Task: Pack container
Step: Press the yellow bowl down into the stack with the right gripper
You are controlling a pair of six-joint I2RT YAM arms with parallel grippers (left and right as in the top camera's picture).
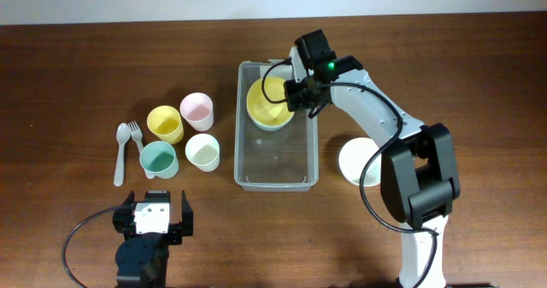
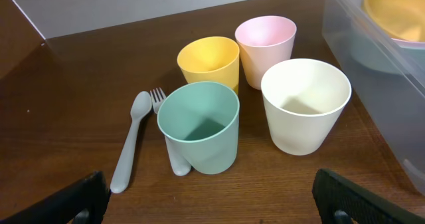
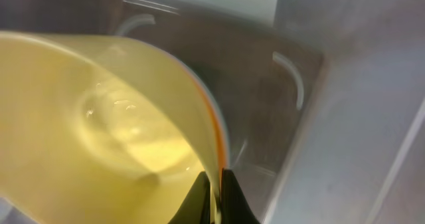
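Note:
The clear container (image 1: pixel 275 158) stands mid-table, its long side running front to back. My right gripper (image 1: pixel 295 96) is shut on the rim of a yellow bowl (image 1: pixel 265 100) and holds it inside the container's far end, over a paler bowl. The right wrist view shows the fingers (image 3: pixel 216 199) pinching the yellow bowl's (image 3: pixel 99 131) wall, with the container's wall (image 3: pixel 358 131) beside it. My left gripper (image 1: pixel 154 201) is open and empty at the front left. In the left wrist view its fingers (image 2: pixel 212 201) are spread wide, and the container (image 2: pixel 372 64) is at the right edge.
Yellow (image 1: pixel 165 123), pink (image 1: pixel 196 109), teal (image 1: pixel 158 159) and cream (image 1: pixel 203 151) cups stand left of the container. A grey spoon (image 1: pixel 120 154) and fork (image 1: pixel 137 136) lie beside them. A white bowl (image 1: pixel 358 160) sits right of the container, under the right arm.

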